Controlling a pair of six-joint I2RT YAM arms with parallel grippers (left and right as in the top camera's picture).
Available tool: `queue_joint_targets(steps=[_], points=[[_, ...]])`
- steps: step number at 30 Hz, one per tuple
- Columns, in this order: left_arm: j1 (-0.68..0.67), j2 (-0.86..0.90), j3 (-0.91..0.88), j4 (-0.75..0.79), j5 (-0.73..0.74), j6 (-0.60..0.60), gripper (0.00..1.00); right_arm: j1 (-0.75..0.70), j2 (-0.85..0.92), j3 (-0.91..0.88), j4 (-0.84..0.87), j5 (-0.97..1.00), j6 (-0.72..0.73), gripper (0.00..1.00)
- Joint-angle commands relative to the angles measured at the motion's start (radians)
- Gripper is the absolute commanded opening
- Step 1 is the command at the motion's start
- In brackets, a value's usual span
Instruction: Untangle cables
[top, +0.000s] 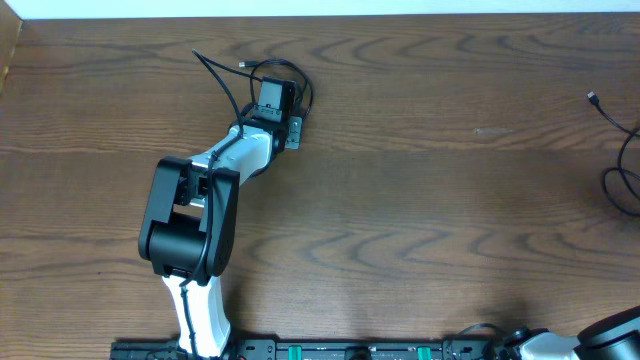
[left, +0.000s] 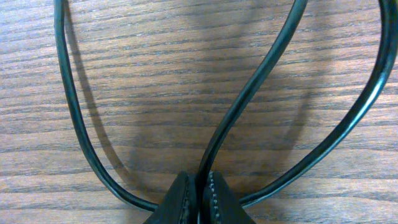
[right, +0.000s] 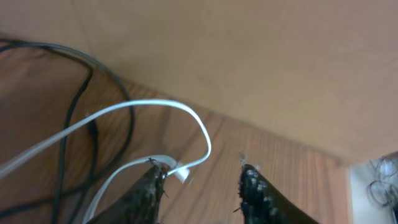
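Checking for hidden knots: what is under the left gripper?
The left gripper is shut on a thin black cable, whose loops spread over the brown wooden table. From overhead the gripper covers the pinched stretch; no knot shows.

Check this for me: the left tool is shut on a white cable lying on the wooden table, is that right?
Not quite. The cable pinched in the left tool is black, not white, as the left wrist view shows. The rest stands: the tool is shut on it, and the cable lies on the wooden table.
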Motion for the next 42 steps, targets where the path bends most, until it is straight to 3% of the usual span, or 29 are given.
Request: queue_joint_targets(steps=[1, 2, 5, 15, 24, 28, 35, 42], points=[[0.008, 0.032, -0.021, -0.025, -0.009, 0.002, 0.08, -0.007, 0.012, 0.005, -0.022, -0.063, 0.024, 0.61], [0.008, 0.032, -0.021, -0.025, -0.009, 0.002, 0.08, -0.007, 0.012, 0.005, -0.026, -0.071, 0.024, 0.75], [0.008, 0.032, -0.021, -0.025, -0.009, 0.002, 0.08, -0.007, 0.012, 0.005, -0.062, -0.108, 0.025, 0.99], [0.008, 0.032, -0.021, -0.027, -0.010, 0.002, 0.08, -0.007, 0.012, 0.005, -0.205, -0.218, 0.074, 0.99], [0.008, 0.032, -0.021, -0.028, -0.009, 0.002, 0.08, 0.047, 0.012, 0.005, -0.214, -0.631, 0.122, 0.99], [0.008, 0.032, -0.021, -0.027, -0.010, 0.002, 0.08, 0.137, 0.012, 0.005, -0.220, -0.724, 0.122, 0.99], [0.008, 0.025, -0.021, -0.030, 0.011, 0.002, 0.08, 0.442, 0.012, 0.005, -0.289, -0.761, 0.126, 0.99], [0.008, -0.161, -0.021, -0.071, 0.315, 0.002, 0.08, 0.732, 0.012, 0.005, -0.315, -0.761, 0.126, 0.99]])
